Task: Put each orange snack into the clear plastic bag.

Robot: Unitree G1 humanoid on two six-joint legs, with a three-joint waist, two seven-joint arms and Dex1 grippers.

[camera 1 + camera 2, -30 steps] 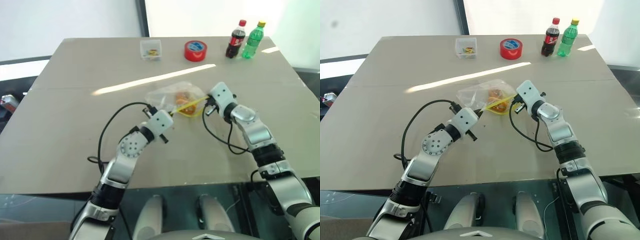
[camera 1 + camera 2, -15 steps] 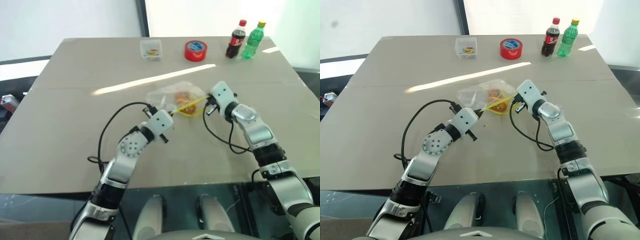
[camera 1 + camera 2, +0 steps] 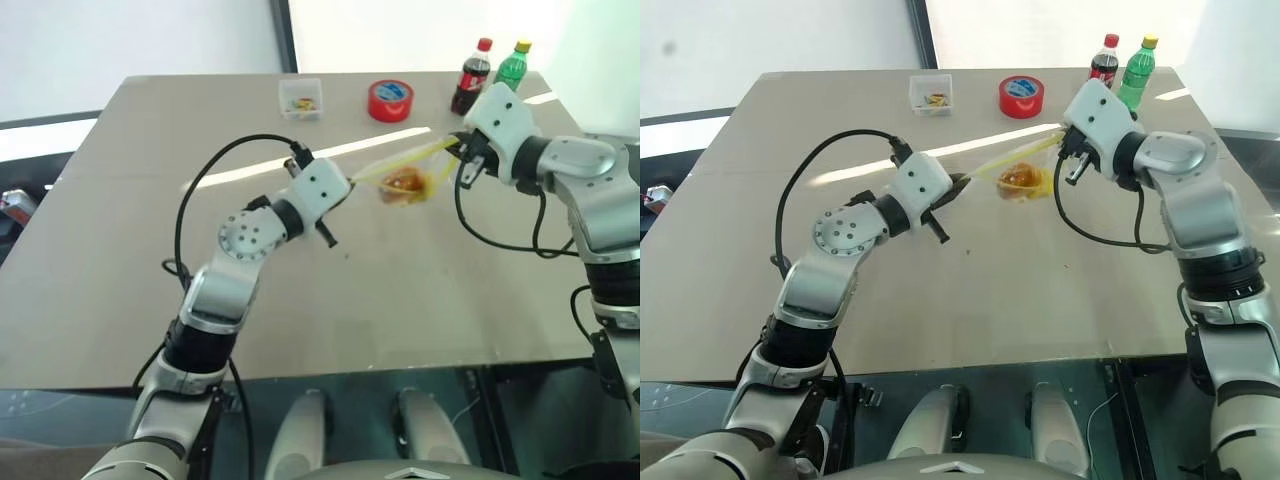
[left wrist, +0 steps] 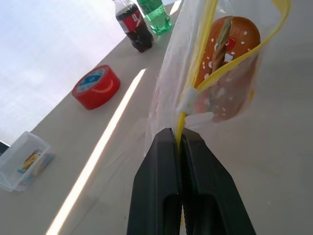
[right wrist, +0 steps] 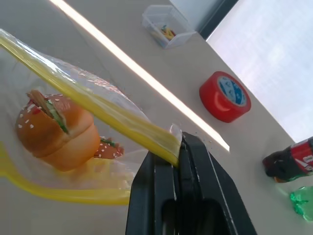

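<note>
The clear plastic bag (image 3: 404, 183) hangs in the air above the middle of the table, stretched between both grippers by its yellow strip. My left gripper (image 3: 350, 183) is shut on the strip's left end, and its black fingers (image 4: 164, 161) pinch the yellow edge. At the higher right end, my right gripper (image 3: 458, 148) is shut on the strip (image 5: 122, 122). Inside the bag lie the orange snacks: a sesame-topped one (image 5: 56, 129) and a second (image 5: 110, 147) half hidden behind it. They sag to the bag's bottom (image 3: 1021, 180).
Along the table's far edge stand a small clear tub (image 3: 302, 98), a red tape roll (image 3: 391, 101), a cola bottle (image 3: 472, 78) and a green bottle (image 3: 506, 65). The bottles are just behind my right gripper. Bare tabletop (image 3: 400, 290) lies below the bag.
Both grippers have risen and lifted the bag off the table. The right one has climbed higher and shifted slightly to the right, pulling the yellow strip taut.
</note>
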